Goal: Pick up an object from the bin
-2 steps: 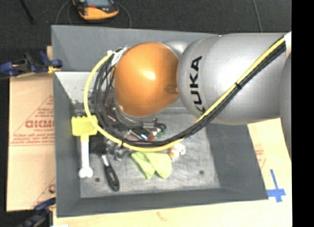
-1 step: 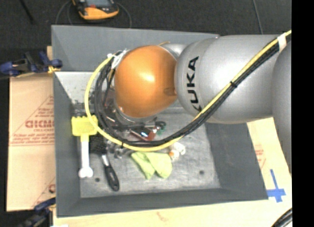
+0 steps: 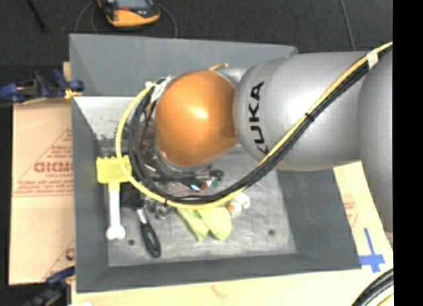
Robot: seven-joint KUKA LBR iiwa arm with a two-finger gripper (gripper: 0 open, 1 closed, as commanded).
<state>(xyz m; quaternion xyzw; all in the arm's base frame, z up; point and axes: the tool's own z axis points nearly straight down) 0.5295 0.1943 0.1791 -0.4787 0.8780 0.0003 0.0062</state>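
free: bin floor [image 3: 310,212] right side | blocked: yellow brush [image 3: 112,169], black tool [image 3: 151,238], green cloth [image 3: 210,224]

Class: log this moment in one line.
arm: low over left half of bin | nearest: yellow brush, black tool, yellow-green cloth | grasp: cannot tell

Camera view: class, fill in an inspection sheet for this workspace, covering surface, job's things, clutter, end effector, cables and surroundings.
Surface: grey metal bin with sloped walls and a scuffed floor.
Job's things: yellow-headed brush with a white handle at the left; black pen-like tool beside it; yellow-green soft thing at the front middle; small white piece just behind that.
Clutter: small mixed parts in the bin under and beside the wrist.
End effector: under the orange wrist cover, over the bin's left middle; whether it holds anything is hidden.
Cables: yellow cable runs along the arm and loops round the wrist.
Surroundings: orange-and-black handheld device on the dark floor behind the bin.
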